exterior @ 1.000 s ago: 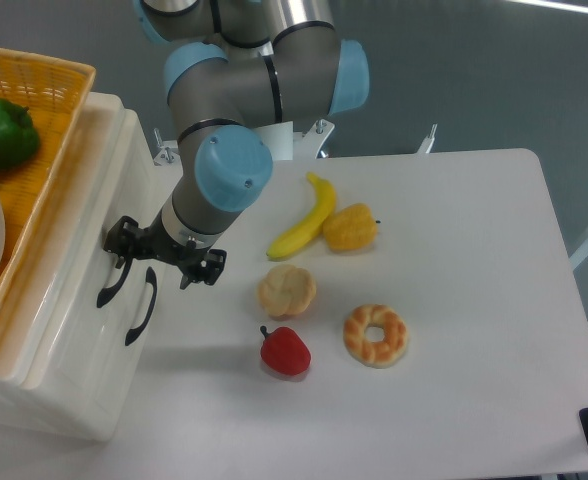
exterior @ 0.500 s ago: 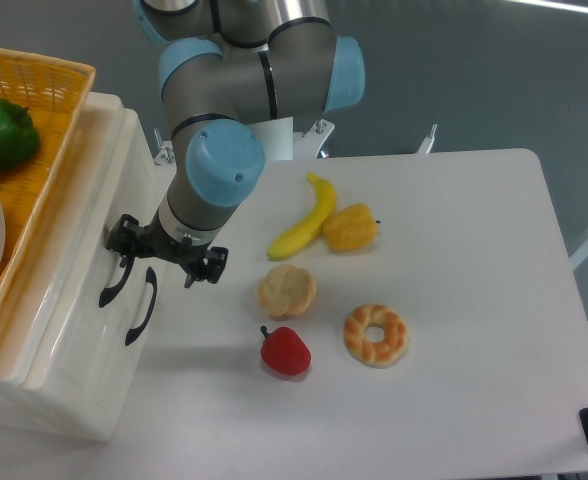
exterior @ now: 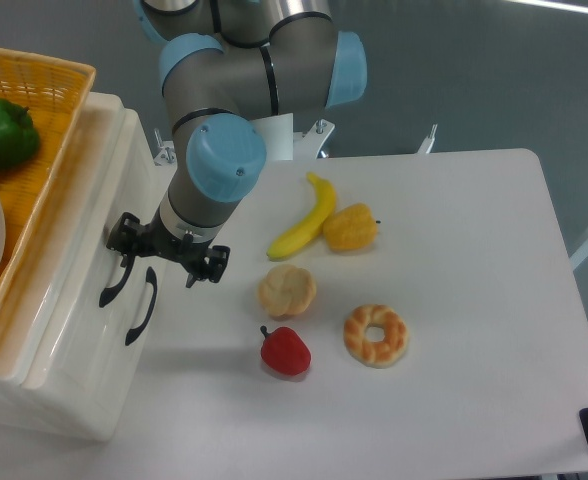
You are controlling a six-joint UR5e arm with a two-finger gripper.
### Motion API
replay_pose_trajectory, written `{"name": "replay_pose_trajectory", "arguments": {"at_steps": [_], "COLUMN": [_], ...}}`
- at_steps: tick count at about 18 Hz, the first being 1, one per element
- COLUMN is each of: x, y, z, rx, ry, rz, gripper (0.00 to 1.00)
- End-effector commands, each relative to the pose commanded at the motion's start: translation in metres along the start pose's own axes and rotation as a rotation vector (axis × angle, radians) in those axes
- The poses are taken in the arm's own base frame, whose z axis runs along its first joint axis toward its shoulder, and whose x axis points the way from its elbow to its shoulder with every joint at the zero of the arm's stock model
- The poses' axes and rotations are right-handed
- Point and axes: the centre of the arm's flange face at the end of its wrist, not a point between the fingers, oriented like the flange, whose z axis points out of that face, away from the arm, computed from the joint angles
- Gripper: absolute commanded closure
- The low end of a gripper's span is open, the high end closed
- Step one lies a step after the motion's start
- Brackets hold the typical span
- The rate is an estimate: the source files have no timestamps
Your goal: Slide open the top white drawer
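We are positioning the end effector (exterior: pixel 167 257), fingers apart, beside the top white drawer (exterior: pixel 86 262) at the cabinet's upper front, risking a slip onto the identical lower handle (exterior: pixel 141 306).

Tool (exterior: pixel 169 258) at the top white drawer (exterior: pixel 82 262) — handle (exterior: pixel 114 283) just beside.
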Motion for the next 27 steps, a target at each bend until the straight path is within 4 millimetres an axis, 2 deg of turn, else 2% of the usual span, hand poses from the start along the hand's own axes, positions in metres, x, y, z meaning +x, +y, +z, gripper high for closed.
{"name": "replay_pose_trajectory", "arguments": {"at_steps": [12, 27], "x": [-0.003, -0.006], "y": [0.0, 0.001], "z": [0.009, -0.005], "rx": [-0.027, -0.018], "ry": [-0.014, -0.061], "rz": [-0.003, 0.008], "gripper": [0.0, 0.0]}}
